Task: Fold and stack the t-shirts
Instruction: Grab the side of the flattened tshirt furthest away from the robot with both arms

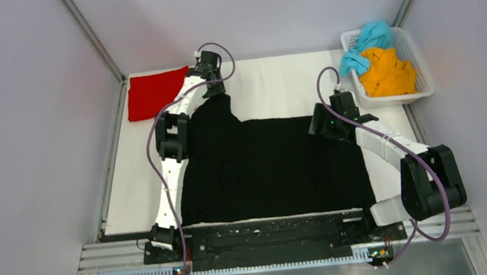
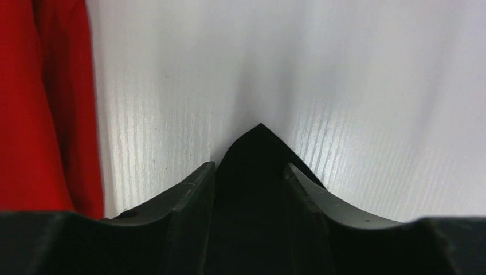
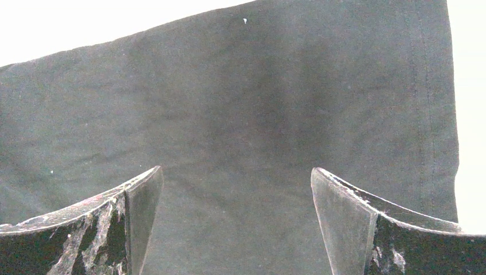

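**Operator:** Where does the black one lie?

**Inspector:** Your black t-shirt (image 1: pixel 271 168) is spread flat on the white table (image 1: pixel 276 80). It covers most of the near half, with its near hem along the table's near edge. On the left side a narrow part of it runs toward the far edge in a peak, ending at your left gripper (image 1: pixel 214 86).

**Operator:** Is that gripper holding?

**Inspector:** It is still closing on the cloth. In the left wrist view the two fingers (image 2: pixel 189 195) flank a black fold that fills the gap between them. A pointed tip of the fold shows just past the fingertips against the white surface. I cannot tell whether the fingertips touch the table.

**Operator:** And the right side?

**Inspector:** Your right gripper (image 1: pixel 320 125) is released and carries nothing. Its wrist view shows the fingers (image 3: pixel 344 217) wide apart over flat black cloth, with a stitched hem down the right side and white table beyond it. From above, the gripper sits over the far right part of the shirt's body. Contact with the cloth cannot be judged.

**Operator:** The remaining shirts?

**Inspector:** The red t-shirt (image 1: pixel 152 92) lies folded flat at the far left corner of the table, beside your left arm and apart from the black one. The orange t-shirt (image 1: pixel 388 71) and the teal t-shirt (image 1: pixel 369 36) are crumpled together in the white mesh basket (image 1: pixel 419 60) at the far right corner, the teal on the far side of the orange
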Controlling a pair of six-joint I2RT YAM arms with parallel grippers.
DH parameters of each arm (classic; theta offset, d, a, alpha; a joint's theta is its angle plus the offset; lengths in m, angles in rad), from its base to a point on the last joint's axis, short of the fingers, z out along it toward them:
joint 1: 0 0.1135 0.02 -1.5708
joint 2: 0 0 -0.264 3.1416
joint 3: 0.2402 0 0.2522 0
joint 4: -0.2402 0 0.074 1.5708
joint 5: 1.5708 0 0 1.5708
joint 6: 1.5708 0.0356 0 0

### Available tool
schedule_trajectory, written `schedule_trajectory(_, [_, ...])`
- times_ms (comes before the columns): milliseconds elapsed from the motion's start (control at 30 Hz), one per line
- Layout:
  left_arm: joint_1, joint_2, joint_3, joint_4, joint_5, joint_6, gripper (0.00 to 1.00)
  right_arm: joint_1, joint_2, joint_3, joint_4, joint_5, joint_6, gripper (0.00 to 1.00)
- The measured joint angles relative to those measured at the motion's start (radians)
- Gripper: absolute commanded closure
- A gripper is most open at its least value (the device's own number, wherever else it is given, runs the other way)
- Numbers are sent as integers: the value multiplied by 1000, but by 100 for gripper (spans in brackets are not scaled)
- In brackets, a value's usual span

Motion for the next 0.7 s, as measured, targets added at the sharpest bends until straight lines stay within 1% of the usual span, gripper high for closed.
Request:
schedule_trajectory(67, [-1,7,11,-10,-23,-4,54,0,-2,0,0,4,0,1])
schedule_trajectory(267, [-2,16,31,-31,-48,-7,59,0,-17,0,-16,39,0,1])
schedule_trajectory(367, [-3,25,45,-43,-56,-4,68,0,-17,0,-26,59,-1,1])
schedule_trajectory(433, [-6,31,56,-52,-60,-3,70,0,-17,0,-27,68,0,1])
schedule_trajectory(467, [-10,31,57,-55,-63,-1,75,0,-17,0,-29,74,0,1])
schedule_trajectory(500, [-14,31,57,-56,-69,1,88,0,-17,0,-31,79,0,1])
schedule_trajectory(533, [-19,31,57,-59,-71,4,99,0,-18,0,-32,80,0,1])
schedule_trajectory(700, [-35,31,57,-64,-74,11,100,0,-29,-1,-39,90,0,1])
